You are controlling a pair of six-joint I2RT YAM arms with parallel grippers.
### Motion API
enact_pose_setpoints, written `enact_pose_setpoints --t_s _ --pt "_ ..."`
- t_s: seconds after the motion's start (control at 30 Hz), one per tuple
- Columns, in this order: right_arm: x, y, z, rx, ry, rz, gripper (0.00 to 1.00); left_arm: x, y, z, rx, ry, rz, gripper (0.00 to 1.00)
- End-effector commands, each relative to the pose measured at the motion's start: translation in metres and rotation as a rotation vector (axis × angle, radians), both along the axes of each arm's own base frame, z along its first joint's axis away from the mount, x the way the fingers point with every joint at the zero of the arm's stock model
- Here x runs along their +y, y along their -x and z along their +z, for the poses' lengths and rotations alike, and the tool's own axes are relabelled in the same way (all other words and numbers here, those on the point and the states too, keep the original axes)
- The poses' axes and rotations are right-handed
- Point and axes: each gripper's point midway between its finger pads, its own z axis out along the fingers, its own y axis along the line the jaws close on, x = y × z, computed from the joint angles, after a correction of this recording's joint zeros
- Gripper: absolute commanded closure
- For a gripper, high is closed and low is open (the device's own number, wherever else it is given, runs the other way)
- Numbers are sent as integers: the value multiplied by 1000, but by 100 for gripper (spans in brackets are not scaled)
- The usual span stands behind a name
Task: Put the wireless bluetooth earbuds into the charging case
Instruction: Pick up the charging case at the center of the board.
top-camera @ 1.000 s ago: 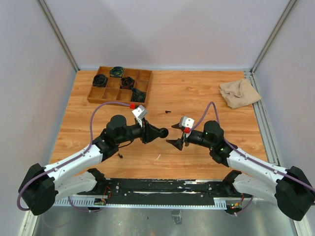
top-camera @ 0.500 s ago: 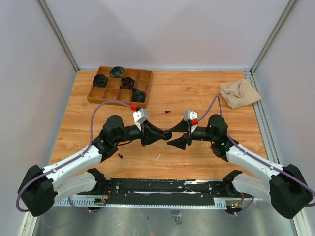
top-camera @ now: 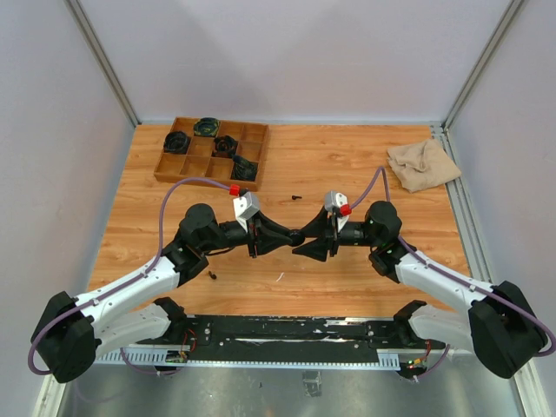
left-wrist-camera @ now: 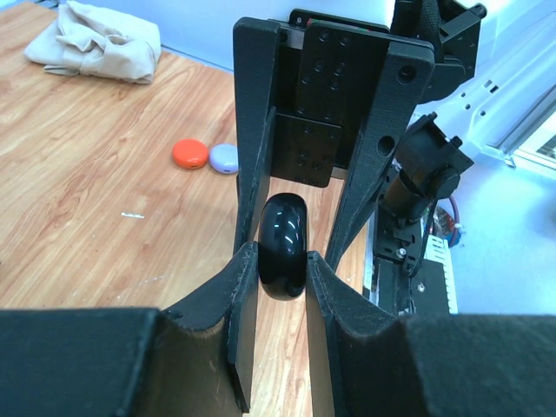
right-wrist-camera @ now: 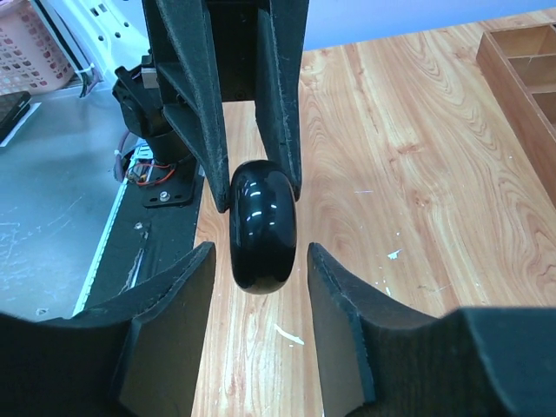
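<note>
**Top external view.** The wooden compartment tray (top-camera: pixel 187 181) stands well beyond the left jaws. Several of its compartments hold dark coiled items (top-camera: pixel 207 127) of a type that cannot be told. Both arms reach level well above the table, and the left gripper (top-camera: pixel 289 236) and right gripper (top-camera: pixel 306 242) meet tip to tip at the glossy black round charging case (top-camera: pixel 297 236). A tiny black piece (top-camera: pixel 296 198) lies on the table just beyond the jaws.

**Left wrist view.** The left jaws are clamped on the case, which is held edge-on between the fingertips. To the left of the jaws, an orange-red rounded piece (left-wrist-camera: pixel 188 155) and a lavender rounded piece (left-wrist-camera: pixel 224 158) lie touching on the table. Whether these are earbuds or cases cannot be told. A crumpled beige cloth (left-wrist-camera: pixel 95 43) lies farther off.

**Right wrist view.** The right jaws are spread and straddle the case, with a gap on each side.
</note>
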Motion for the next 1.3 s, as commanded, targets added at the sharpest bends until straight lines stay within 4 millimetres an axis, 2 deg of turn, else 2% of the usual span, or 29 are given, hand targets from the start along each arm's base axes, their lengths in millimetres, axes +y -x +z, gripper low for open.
enact_pose_setpoints --t_s 0.0,0.2,0.47,0.63,0.83,0.9,1.0,1.27 --pt "1 -2 18 -31 -43 18 54 0 2 8 -43 28 -19 92" --pt "3 -3 18 -19 -39 21 61 -1 3 4 -39 21 -23 92" --pt "4 -3 13 -1 -31 35 79 1 6 0 -37 16 -32 87" --pt "4 -2 9 5 -23 40 90 1 4 0 -29 17 -16 71" --pt "3 -2 9 -2 -24 37 92 2 0 -6 -13 10 6 40" --pt "3 -1 9 -5 -25 37 92 2 -2 -6 -9 9 17 33" --pt "3 -1 8 -7 -24 40 93 3 -6 -6 -4 10 42 29" --pt "1 2 8 -22 -23 48 93 5 -24 -4 28 -5 138 29"
